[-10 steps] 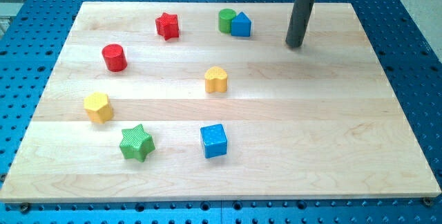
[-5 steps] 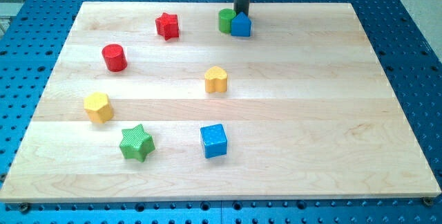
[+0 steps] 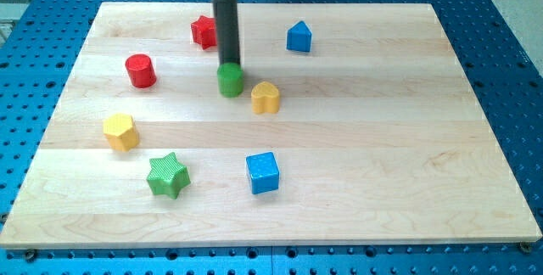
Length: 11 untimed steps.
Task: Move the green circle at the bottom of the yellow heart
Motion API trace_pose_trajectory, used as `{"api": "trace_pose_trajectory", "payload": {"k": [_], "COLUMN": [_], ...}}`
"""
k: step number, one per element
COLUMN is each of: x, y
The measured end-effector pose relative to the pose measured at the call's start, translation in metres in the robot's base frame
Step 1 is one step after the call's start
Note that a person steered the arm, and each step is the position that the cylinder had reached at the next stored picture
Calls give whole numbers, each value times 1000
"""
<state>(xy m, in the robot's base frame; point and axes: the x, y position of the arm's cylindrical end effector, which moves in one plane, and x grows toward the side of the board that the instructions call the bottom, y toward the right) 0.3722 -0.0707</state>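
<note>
The green circle point(image 3: 230, 81) stands just left of the yellow heart point(image 3: 265, 98), slightly higher in the view, a small gap between them. My tip point(image 3: 229, 64) is right behind the green circle's top edge, touching or nearly touching it; the dark rod rises from there to the view's top.
A red star point(image 3: 202, 31) sits partly behind the rod. A blue house-shaped block point(image 3: 298, 36) is at the top right of centre. A red cylinder point(image 3: 140, 70), a yellow hexagon point(image 3: 120, 131), a green star point(image 3: 167, 176) and a blue cube point(image 3: 262, 173) lie on the wooden board point(image 3: 407, 139).
My rod swept from the view's right to behind the green circle, then pushed it down and left, away from the blue house block, to beside the yellow heart.
</note>
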Motion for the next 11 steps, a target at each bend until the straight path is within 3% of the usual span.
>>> {"api": "trace_pose_trajectory", "payload": {"k": [1, 2, 4, 6, 7, 8, 11], "x": [2, 29, -19, -19, -10, 39, 73], "y": [-10, -10, 13, 51, 46, 25, -5]}}
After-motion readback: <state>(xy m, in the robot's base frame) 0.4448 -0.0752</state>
